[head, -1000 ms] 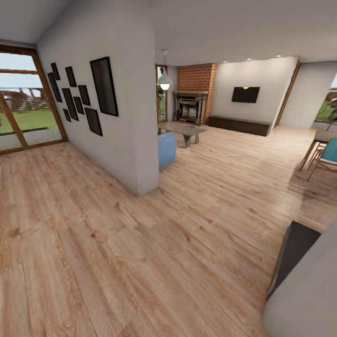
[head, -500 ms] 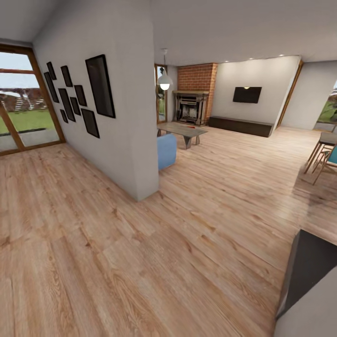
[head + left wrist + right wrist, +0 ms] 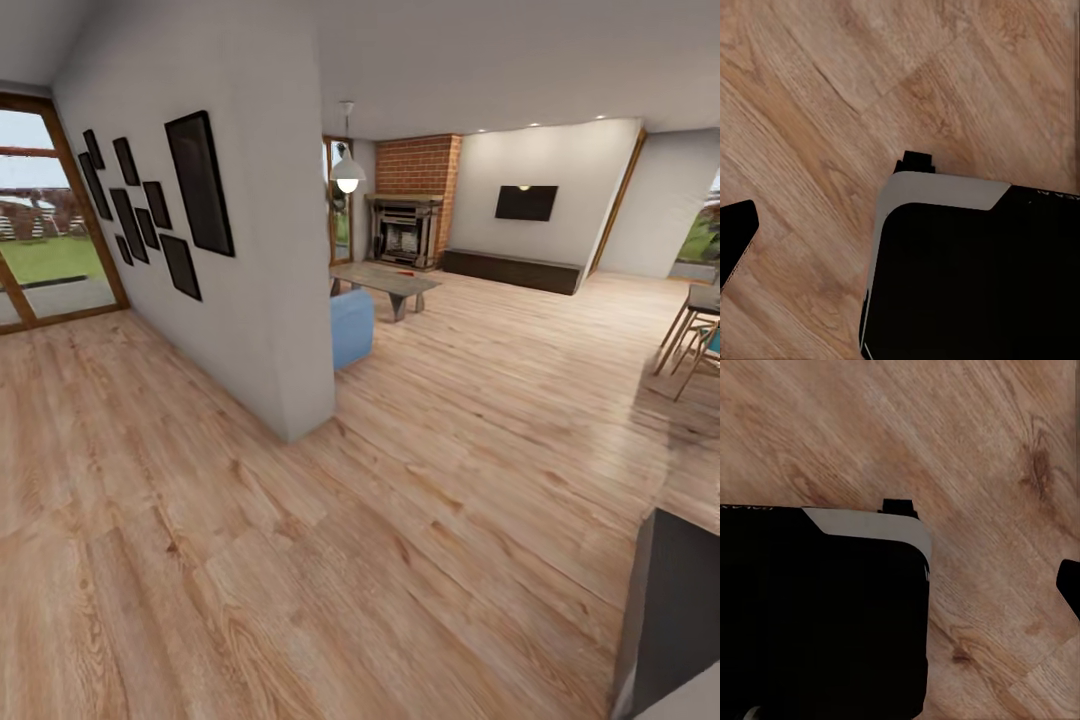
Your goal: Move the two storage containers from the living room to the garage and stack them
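Note:
I look across a light wood plank floor (image 3: 420,500) toward the living room, with its brick fireplace (image 3: 405,228), black wall TV (image 3: 526,203) and the end of a blue sofa (image 3: 352,325). A small red spot (image 3: 403,269) lies on the low coffee table (image 3: 385,280); it is too small to tell what it is. Both wrist views look down on plank floor beside my black, grey-edged base (image 3: 967,277) (image 3: 817,615).
A white partition wall (image 3: 270,300) hung with several black frames (image 3: 200,185) juts out at left, with its corner near the sofa. Wood-framed glass doors (image 3: 40,230) stand far left. Chairs and a table (image 3: 695,335) are at the right edge, and a dark block (image 3: 680,610) at bottom right.
The whole picture has shifted: the camera has advanced and turned, so the partition wall slid left and the dark block moved toward the bottom right corner.

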You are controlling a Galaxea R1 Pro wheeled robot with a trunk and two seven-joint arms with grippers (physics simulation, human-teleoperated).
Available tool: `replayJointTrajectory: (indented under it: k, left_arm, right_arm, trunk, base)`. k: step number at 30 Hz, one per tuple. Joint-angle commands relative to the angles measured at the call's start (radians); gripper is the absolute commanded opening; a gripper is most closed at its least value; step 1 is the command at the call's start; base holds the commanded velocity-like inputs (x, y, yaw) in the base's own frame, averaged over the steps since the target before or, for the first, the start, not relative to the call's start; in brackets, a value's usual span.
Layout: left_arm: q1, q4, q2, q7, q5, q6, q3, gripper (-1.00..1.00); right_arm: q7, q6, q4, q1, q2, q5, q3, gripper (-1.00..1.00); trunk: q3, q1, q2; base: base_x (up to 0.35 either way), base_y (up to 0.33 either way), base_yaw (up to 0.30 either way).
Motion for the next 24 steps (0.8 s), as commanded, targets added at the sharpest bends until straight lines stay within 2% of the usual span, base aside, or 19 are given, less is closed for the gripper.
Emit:
replayJointTrajectory:
  k: [1,16,24]
  left_arm:
    - [-0.001,0.000,0.000,0.001,0.008,0.003,0.004,1.00]
    - [-0.001,0.000,0.000,0.001,0.008,0.003,0.004,1.00]
    - [-0.001,0.000,0.000,0.001,0.008,0.003,0.005,1.00]
  right_arm:
    - [-0.001,-0.005,0.003,-0.001,0.001,-0.008,0.008,1.00]
    - [-0.001,-0.005,0.003,-0.001,0.004,-0.008,0.008,1.00]
    - [-0.001,-0.005,0.003,-0.001,0.004,-0.008,0.008,1.00]
  trunk:
    - [-0.001,0.001,-0.001]
    - [-0.001,0.001,-0.001]
    - [-0.001,0.001,-0.001]
  base:
    - [0.323,0.000,-0.191]
    - [0.323,0.000,-0.237]
    - [0.323,0.000,-0.035]
